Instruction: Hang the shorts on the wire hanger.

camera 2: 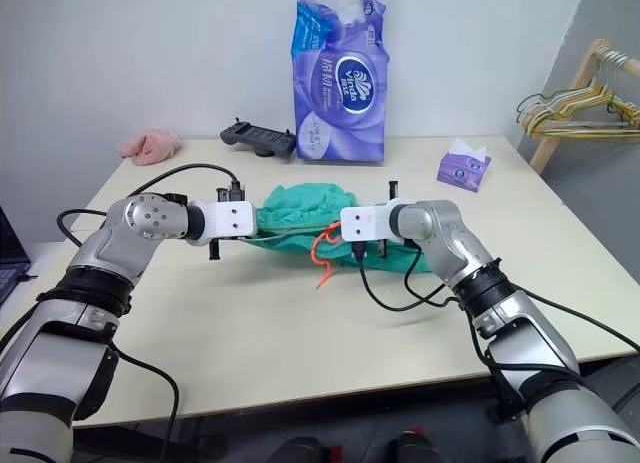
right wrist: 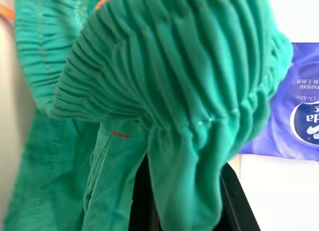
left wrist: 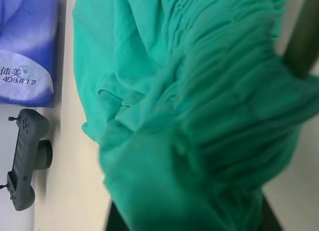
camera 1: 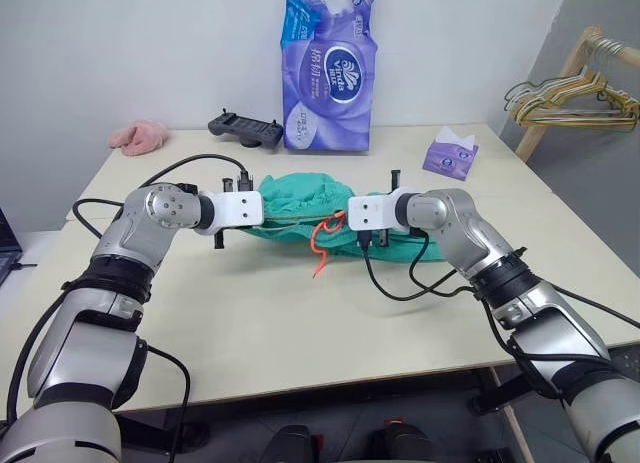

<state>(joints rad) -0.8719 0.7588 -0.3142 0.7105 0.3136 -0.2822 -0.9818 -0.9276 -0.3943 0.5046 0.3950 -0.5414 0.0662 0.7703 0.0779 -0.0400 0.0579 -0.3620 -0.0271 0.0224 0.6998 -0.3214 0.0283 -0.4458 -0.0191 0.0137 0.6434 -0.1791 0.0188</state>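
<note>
Pale wood desk (camera 1: 300, 333) carries the teal shorts (camera 2: 305, 205), bunched just in front of the purple tissue pack (camera 2: 340, 78). Right claw (right wrist: 187, 191) pinches their gathered waistband; left claw's (left wrist: 199, 211) grip I cannot tell.

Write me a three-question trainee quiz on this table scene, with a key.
1. True or false: the shorts lie flat and untouched on the table.
2. Which thing stands upright at the back of the table? A) purple tissue pack B) laptop C) bucket
3. What colour is the drawstring that dangles from the shorts between the left gripper and the right gripper?

Key:
1. False: the right gripper is shut on the gathered waistband, and the left gripper is also in the cloth.
2. A
3. Orange
</note>
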